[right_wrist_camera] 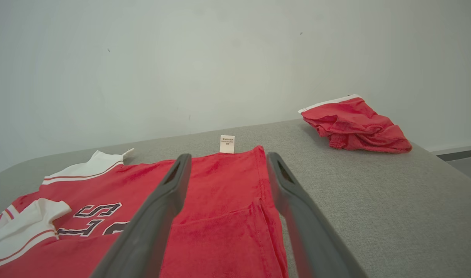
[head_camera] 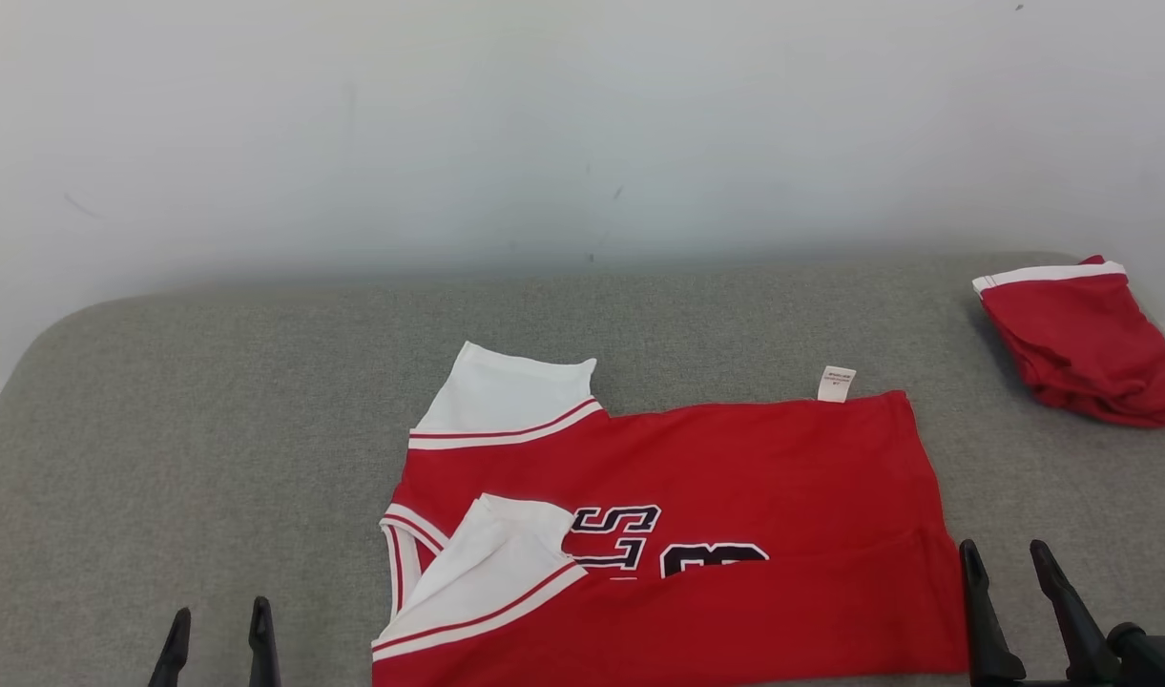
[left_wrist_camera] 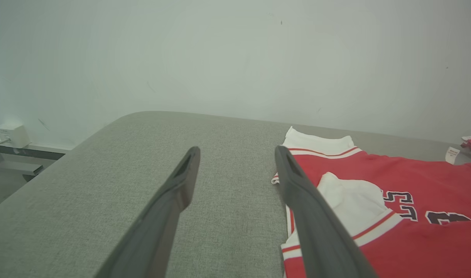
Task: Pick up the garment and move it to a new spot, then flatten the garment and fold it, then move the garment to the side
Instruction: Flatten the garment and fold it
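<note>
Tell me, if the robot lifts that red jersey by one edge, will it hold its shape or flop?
Probably floppy: the red jersey lies limp, its white sleeve folded over the front. Likely light, being thin cloth. Pushed, it may bunch on the textured grey table.

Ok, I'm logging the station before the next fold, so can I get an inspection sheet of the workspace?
Surface: grey fabric table, rounded corners.
Job's things: red jersey spread flat, near edge folded over its lettering, label at the far edge.
Clutter: bundled red garment at the far right corner.
End effectors: left end effector open over bare table; right end effector open by the jersey's right edge; both empty.
Cables: nothing seen.
Surroundings: white wall; small white box low on it.
</note>
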Motion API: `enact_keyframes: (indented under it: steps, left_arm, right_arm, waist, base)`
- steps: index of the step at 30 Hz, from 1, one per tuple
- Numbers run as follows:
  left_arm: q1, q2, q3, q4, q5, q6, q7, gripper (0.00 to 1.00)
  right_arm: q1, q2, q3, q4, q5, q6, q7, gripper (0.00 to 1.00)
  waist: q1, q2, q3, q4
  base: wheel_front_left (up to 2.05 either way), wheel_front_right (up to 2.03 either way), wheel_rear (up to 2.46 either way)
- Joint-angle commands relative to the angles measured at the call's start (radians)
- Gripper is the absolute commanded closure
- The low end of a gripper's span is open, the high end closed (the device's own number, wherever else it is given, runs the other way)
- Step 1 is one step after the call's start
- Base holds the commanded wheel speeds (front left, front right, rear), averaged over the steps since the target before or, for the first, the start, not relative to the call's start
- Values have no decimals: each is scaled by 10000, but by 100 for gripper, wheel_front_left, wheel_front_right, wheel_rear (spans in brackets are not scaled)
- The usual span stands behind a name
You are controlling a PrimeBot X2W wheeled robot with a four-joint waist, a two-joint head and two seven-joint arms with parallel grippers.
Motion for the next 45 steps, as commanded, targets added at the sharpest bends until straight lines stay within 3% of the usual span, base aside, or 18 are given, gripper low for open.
enact_keyframes:
  steps: [1,11,16,21,25,32,38,45]
  left_arm:
    - [120,-82,-27,101,103,-116,-30,0]
    - [-1249,210,-262,573,83,-689,248,0]
    - [-3172,694,-615,979,-22,-1145,1081,0]
    - [-5645,1055,-999,1697,-834,-1471,2443,0]
    - [-7590,1367,-1616,2416,-1144,-1555,3363,0]
    - [-10126,1922,-3546,3849,-2155,-1543,4977,0]
    - [-11411,2288,-4878,5054,-2982,-1536,5830,0]
    - [-12531,2468,-6023,6283,-3232,-1536,6312,0]
  right_arm:
    - [95,39,56,-47,-59,-17,50,0]
    - [-990,-382,388,509,96,-17,513,0]
    - [-2421,-765,630,1349,173,-16,1141,0]
    - [-4321,-1008,964,2336,449,-16,1886,0]
    - [-5911,-1115,1388,3180,642,-16,2300,0]
    - [-8136,-1100,2403,4833,863,-18,3012,0]
    - [-9417,-1030,3288,5965,1217,-18,3544,0]
    - [-10434,-809,4152,6917,1524,-18,3730,0]
  waist:
    - [0,0,-53,-31]
    - [0,0,247,-317]
    - [0,0,775,-580]
    - [0,0,1917,-929]
    - [0,0,2986,-1189]
    - [0,0,4225,-1510]
    - [0,0,4671,-1761]
    - [0,0,5096,-1967]
  base:
    - [0,0,0]
    - [0,0,0]
    - [0,0,0]
    - [0,0,0]
    - [0,0,0]
    - [0,0,0]
    - [0,0,0]
    - [0,0,0]
